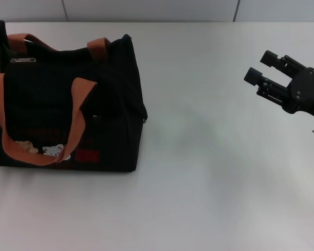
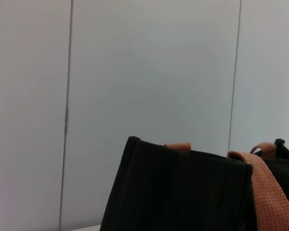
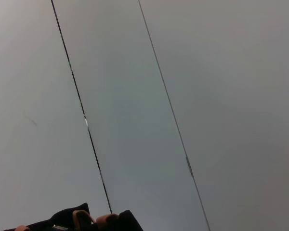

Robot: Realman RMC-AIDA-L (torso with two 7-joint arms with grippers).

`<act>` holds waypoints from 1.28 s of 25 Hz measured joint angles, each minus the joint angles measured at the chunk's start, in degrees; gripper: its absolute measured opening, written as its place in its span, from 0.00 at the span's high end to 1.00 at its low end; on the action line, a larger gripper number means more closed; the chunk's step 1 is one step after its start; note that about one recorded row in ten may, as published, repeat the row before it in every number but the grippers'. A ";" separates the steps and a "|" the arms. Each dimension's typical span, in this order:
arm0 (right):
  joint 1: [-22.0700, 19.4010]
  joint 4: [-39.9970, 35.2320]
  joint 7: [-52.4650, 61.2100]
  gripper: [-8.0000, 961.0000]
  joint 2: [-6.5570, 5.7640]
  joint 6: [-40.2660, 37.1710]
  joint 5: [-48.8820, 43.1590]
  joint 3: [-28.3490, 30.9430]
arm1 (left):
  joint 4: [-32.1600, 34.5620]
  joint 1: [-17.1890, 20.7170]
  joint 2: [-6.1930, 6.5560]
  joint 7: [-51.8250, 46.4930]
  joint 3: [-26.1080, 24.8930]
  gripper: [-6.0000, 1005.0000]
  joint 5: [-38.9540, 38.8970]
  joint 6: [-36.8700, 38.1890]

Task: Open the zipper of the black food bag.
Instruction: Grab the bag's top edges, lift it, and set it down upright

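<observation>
One black food bag (image 1: 68,104) is shown standing upright on the left part of a white table (image 1: 209,198) in the head view, with a pale panelled wall (image 1: 146,9) behind. Two orange webbing handles (image 1: 76,123) are seen on it, the nearer one draped down over the front face, where bear patches (image 1: 44,150) and a small red label (image 1: 85,155) are carried near the bottom edge. The zipper (image 1: 23,60) is marked by its small silver pull tab, lying at the top of the bag towards its left end. The left gripper is not seen in any view; only the bag's upper edge and handles are shown by the left wrist camera. The right gripper (image 1: 261,67) is held above the table at the far right, well apart from the bag, with its two dark fingers (image 1: 272,57) spread apart and nothing held between them.
</observation>
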 joint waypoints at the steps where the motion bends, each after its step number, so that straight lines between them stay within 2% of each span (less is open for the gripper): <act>1: 0.00 0.00 0.00 0.19 0.00 0.00 0.00 0.00 | -0.01 -0.08 -0.01 0.00 0.09 0.70 0.02 0.07; 26: 0.05 0.09 0.00 0.19 0.00 -0.01 0.00 -0.26 | -0.03 -0.27 -0.14 0.71 0.08 0.88 0.07 0.57; 32: 0.05 0.09 0.00 0.19 0.00 0.22 0.00 -0.26 | -0.04 -0.27 -0.14 0.71 0.09 0.88 0.06 0.63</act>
